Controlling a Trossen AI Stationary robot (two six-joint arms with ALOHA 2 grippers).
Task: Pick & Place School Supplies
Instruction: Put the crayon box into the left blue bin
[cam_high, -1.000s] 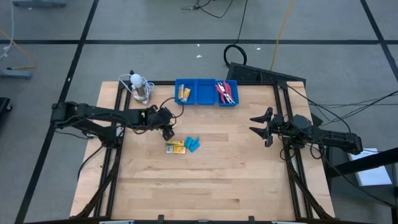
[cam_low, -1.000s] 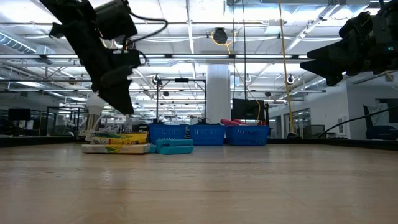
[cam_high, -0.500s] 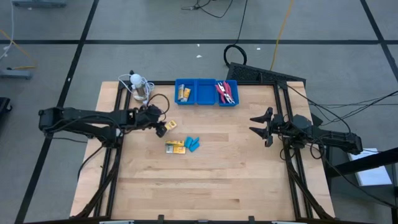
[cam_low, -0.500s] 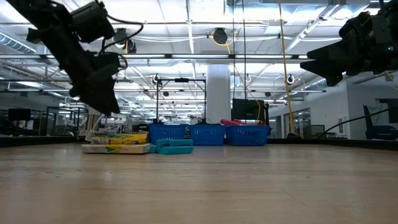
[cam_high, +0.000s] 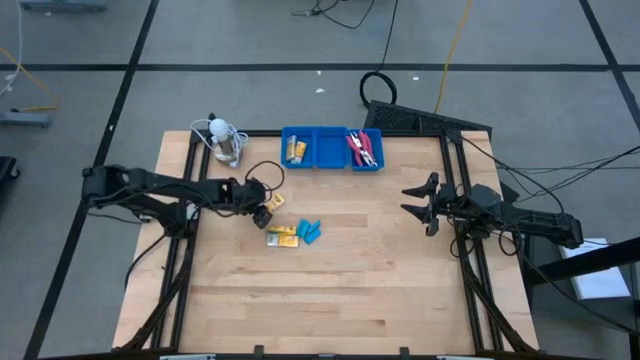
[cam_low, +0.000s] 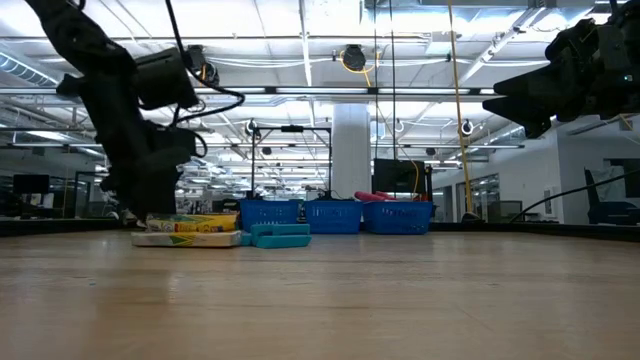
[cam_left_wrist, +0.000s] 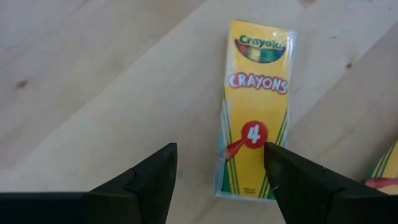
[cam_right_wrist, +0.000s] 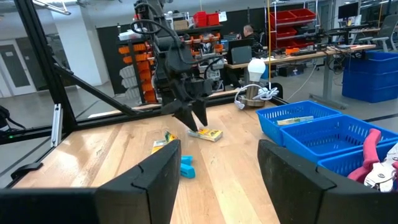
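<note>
Left gripper (cam_high: 262, 210) of mine low over crayon packet (cam_left_wrist: 254, 109), fingers (cam_left_wrist: 144, 180) spread, grasping nothing. Packet flat on table (cam_high: 340, 290), near my tray (cam_high: 330, 148); long axis roughly in line with my reach, logo end pointing away from my fingers. Second packet (cam_high: 282, 236) and light-blue pieces (cam_high: 311, 231) just beyond. Right gripper (cam_high: 418, 203) waiting at table's right edge, fingers apart, nothing in it.

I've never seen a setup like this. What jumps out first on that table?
Probably the left gripper, fingers open, poised right over a yellow-orange Crayola crayon packet lying flat on the pale wooden table. At the far edge sits a blue three-compartment plastic tray with red-handled pliers in one end bin, while the right gripper waits off to the side.
</note>
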